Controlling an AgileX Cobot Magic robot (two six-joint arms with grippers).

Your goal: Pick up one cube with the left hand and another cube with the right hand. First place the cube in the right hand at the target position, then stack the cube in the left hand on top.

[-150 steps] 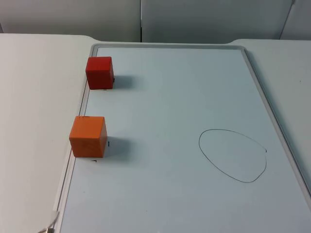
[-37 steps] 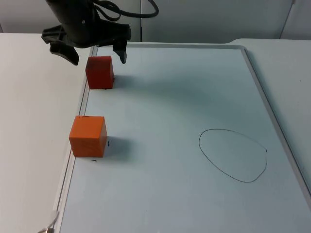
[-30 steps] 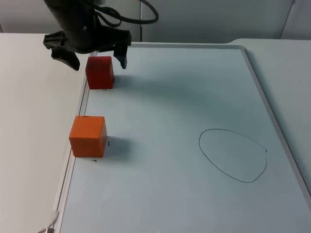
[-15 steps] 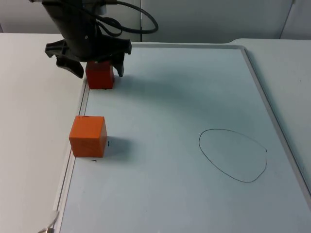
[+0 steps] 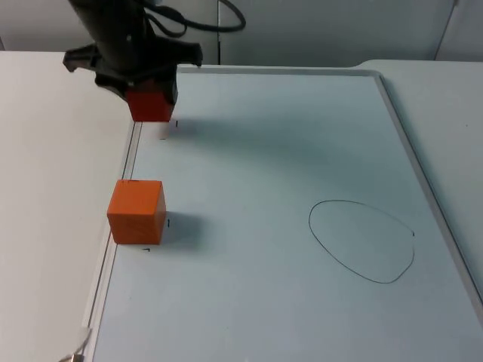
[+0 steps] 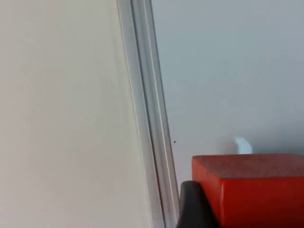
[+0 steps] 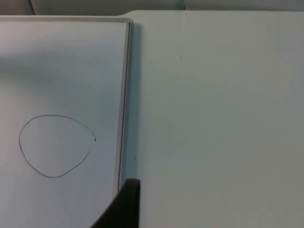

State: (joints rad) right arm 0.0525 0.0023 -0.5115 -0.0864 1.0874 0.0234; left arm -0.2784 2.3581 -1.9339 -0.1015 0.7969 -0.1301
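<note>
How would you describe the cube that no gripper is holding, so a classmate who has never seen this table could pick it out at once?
Start at the whiteboard lying flat on the table, and follow its left frame toward the camera. The orange cube sits there on the board's edge, alone and untouched. The red cube, farther back, is darker and is clamped in the left gripper.

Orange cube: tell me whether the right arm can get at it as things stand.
Probably yes. The orange cube stands alone by the whiteboard's left rim, nothing over or beside it. The left gripper, shut on the red cube, is farther back, so the approach across the board looks free.
</note>
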